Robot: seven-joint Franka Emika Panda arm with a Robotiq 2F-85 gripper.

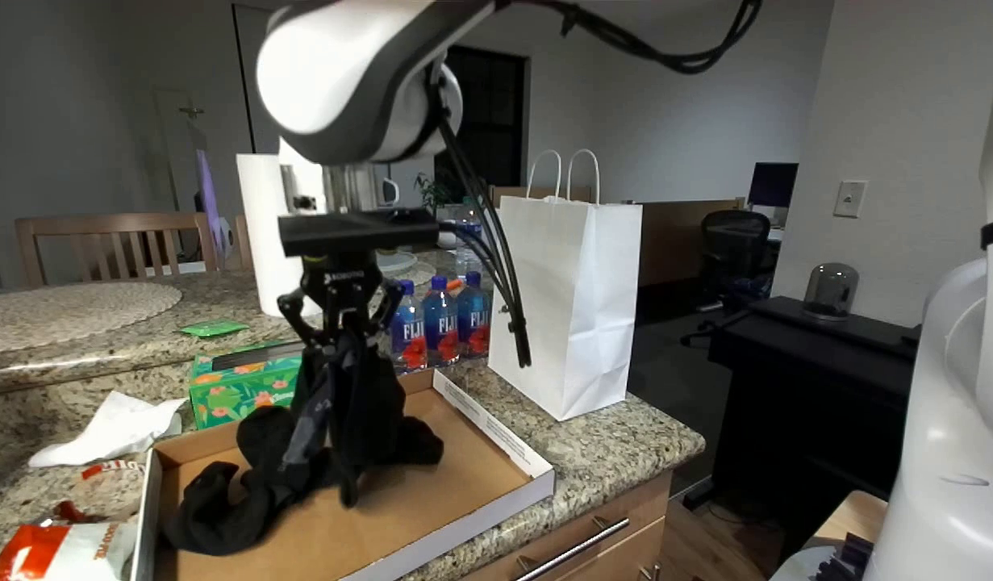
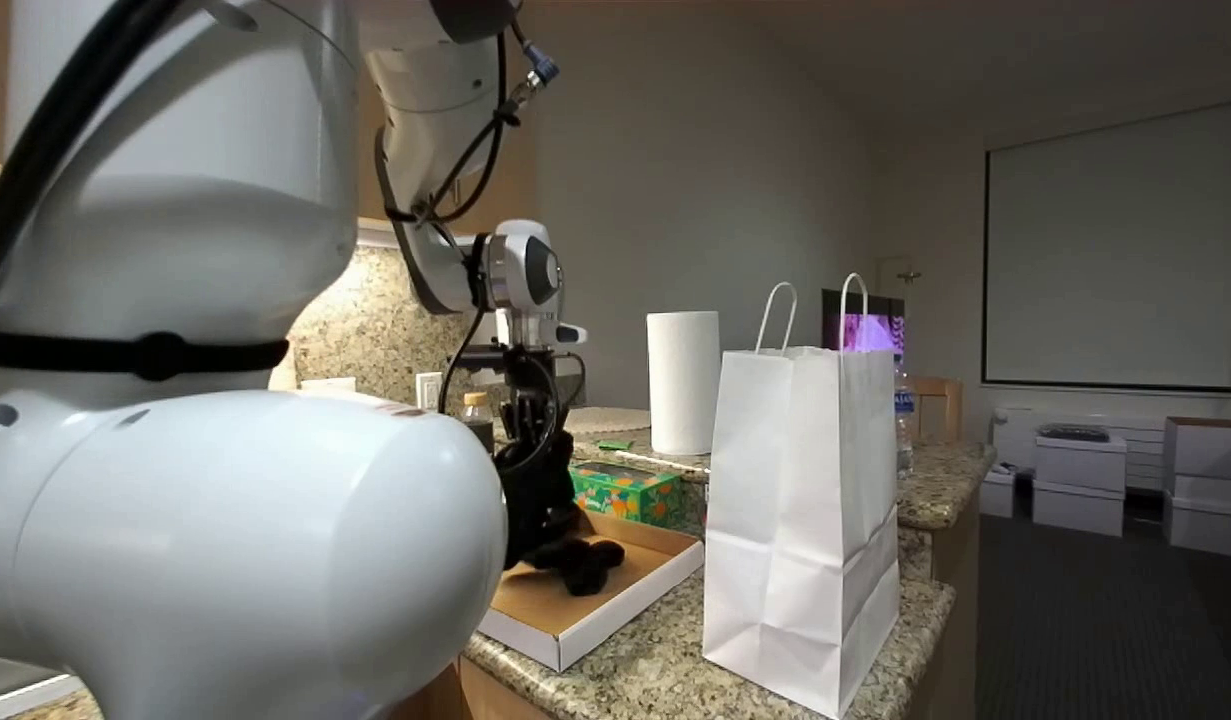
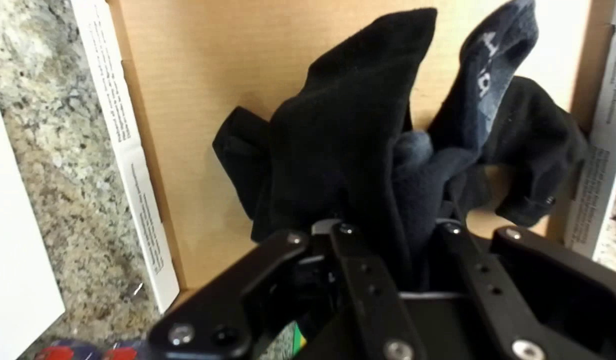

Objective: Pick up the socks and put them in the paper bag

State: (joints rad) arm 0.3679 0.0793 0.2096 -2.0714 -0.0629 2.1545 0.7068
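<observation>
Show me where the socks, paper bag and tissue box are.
Socks (image 3: 338, 142), in the wrist view: the large black fold.
Paper bag (image 2: 780, 520), in an exterior view: its creased side.
Tissue box (image 1: 244, 391), in an exterior view: its floral side.

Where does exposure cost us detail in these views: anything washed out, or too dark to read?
Wrist view: the cardboard tray washes out toward its upper right, and the paper bag is nearly blank white; in an exterior view, the backsplash glows brightly while the socks form a dark, low-detail mass.
</observation>
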